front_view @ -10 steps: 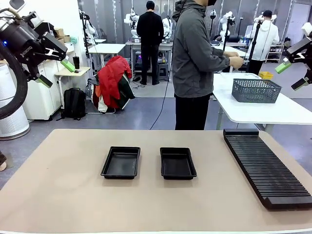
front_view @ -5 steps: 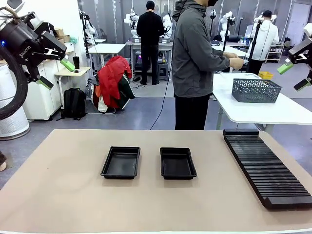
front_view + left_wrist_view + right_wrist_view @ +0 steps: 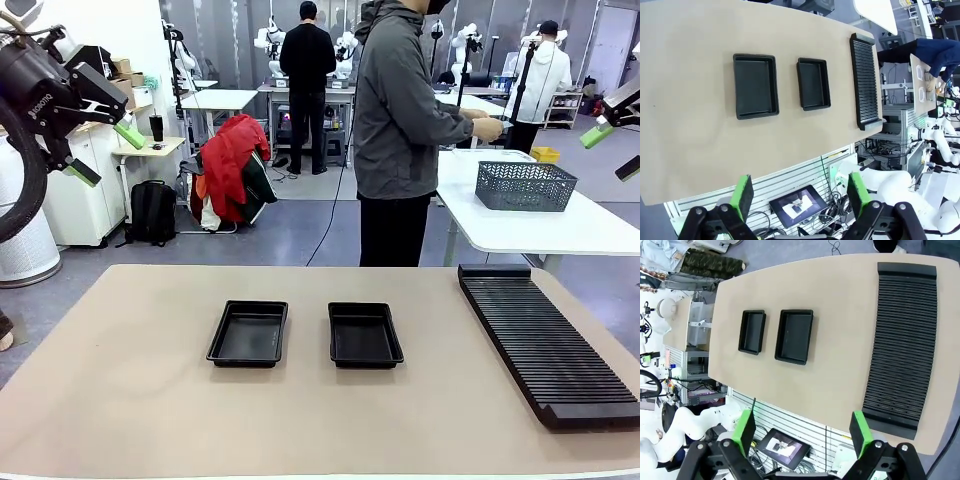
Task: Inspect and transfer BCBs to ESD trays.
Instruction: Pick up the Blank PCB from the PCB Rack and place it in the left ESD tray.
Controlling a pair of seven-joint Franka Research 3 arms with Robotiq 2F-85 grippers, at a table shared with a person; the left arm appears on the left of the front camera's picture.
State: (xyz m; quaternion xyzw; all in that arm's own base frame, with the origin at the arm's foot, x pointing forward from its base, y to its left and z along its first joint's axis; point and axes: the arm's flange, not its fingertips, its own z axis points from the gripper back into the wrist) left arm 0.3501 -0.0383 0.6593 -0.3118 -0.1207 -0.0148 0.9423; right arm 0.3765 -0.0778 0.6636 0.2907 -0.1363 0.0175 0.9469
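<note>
both arms hang high and well back from the desk (image 3: 120,400), probably to leave it free for the person (image 3: 400,130) at the far side, who faces another table. the left gripper (image 3: 106,154) and right gripper (image 3: 613,150) are spread wide and hold nothing. the left tray (image 3: 245,361) and right tray (image 3: 368,362) sit side by side mid-desk, both bare inside. the ribbed rack (image 3: 545,340) to their right looks unloaded too.

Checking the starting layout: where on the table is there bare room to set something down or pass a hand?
Bare tabletop runs wide left of the left tray, along the near edge in front of both trays, and between the right tray and the slotted rack. The gap between the two trays is narrow.
</note>
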